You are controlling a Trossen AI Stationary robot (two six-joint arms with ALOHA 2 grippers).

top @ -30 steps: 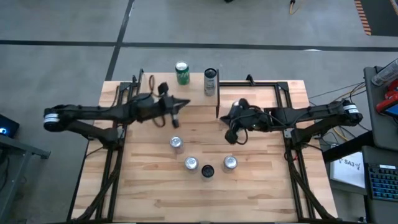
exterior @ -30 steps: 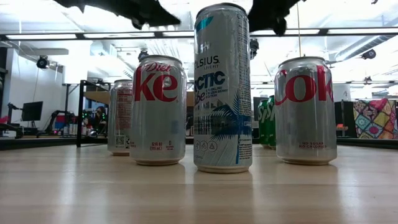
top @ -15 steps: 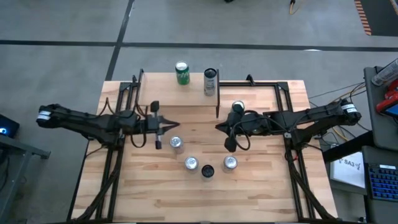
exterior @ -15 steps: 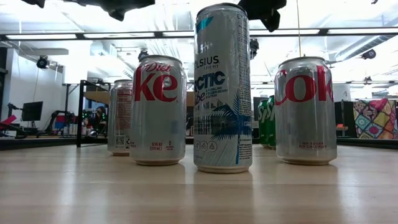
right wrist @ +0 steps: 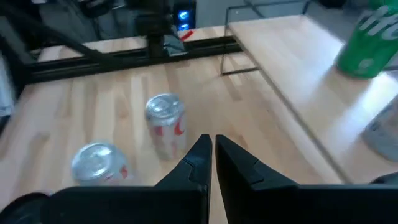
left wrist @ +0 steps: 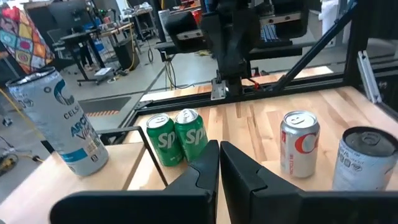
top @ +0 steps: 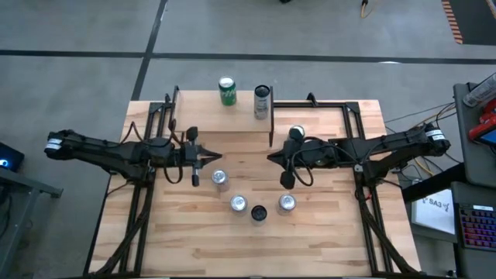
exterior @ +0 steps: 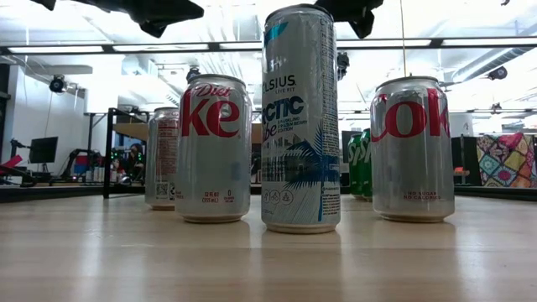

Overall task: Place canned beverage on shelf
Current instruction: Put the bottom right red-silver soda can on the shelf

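High: shelf (top: 232, 116) sits at the table's (top: 325, 248) far edge, left of centre. Two cans on it: green can (top: 226, 90) and tall Celsius can (top: 262, 101) to its right. Another green can (top: 295, 134) stands on the table right of the shelf, partly under the right arm. Four cans mid-table: silver can (top: 220, 180), silver can (top: 238, 204), dark-topped can (top: 259, 213), silver can (top: 287, 203). Left gripper (top: 209, 156) hovers just left of the first silver can, fingers together, empty. Right gripper (top: 273, 157) faces it from the right, fingers together, empty.

Low: Diet Coke can (exterior: 212, 149), tall Celsius (exterior: 300, 119) and Coke can (exterior: 412, 149) stand in a row up front; a fourth silver can (exterior: 162, 158) behind at left; green cans (exterior: 361, 164) far back. Arms only as dark shapes at the top edge.

Left wrist: fingers (left wrist: 202, 171) pressed shut, nothing between. Green pair (left wrist: 178, 137) ahead, Celsius (left wrist: 62, 121) on the shelf plank, Coke can (left wrist: 299, 151) and a dark-topped can (left wrist: 364, 158) on the table.

Right wrist: fingers (right wrist: 196, 158) closed, empty. Two silver cans (right wrist: 165, 124), (right wrist: 99, 163) on the table; shelf plank (right wrist: 298, 74) with a green can (right wrist: 368, 45) on it.
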